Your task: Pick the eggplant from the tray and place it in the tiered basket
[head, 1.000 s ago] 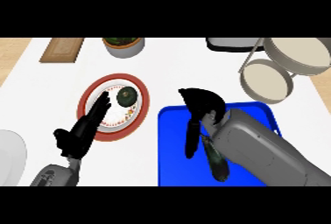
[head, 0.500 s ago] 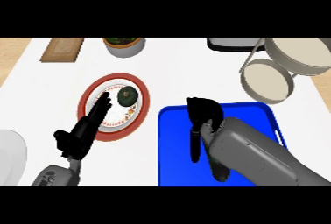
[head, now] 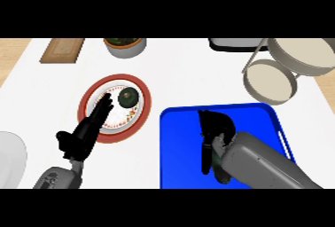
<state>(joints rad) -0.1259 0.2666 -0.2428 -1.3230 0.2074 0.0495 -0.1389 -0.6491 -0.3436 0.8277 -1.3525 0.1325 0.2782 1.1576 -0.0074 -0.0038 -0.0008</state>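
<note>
Head view, largest thing first: what lies where?

— The white counter [head: 183, 62] fills the view. On its near right is the blue tray [head: 180, 155]. The tiered basket [head: 247, 79] stands at the far right, close to the tray, with its two round tiers open to the top. Left of the tray is a red-rimmed plate [head: 146, 104].

And the hands?

— The right hand [head: 217, 126] is over the middle of the tray, bunched and pointing down. I cannot tell whether it has closed on anything. The left hand [head: 83, 135] rests at the near left with its fingers straight and released, their tips well in over the plate.

Where is the eggplant?

— The eggplant [head: 207, 159] is on the tray, a dark, long shape lying near-to-far. It is just nearer than the right hand and runs along the left side of that forearm, which hides part of it.

So which step is this?

— I judge it to be the pick. The eggplant is not yet out of the tray.

What does the next move call for?

— A sure hold round the eggplant's body and a lift clear of the tray's rim. Then a carry far and right, high enough to pass the basket's rim.
</note>
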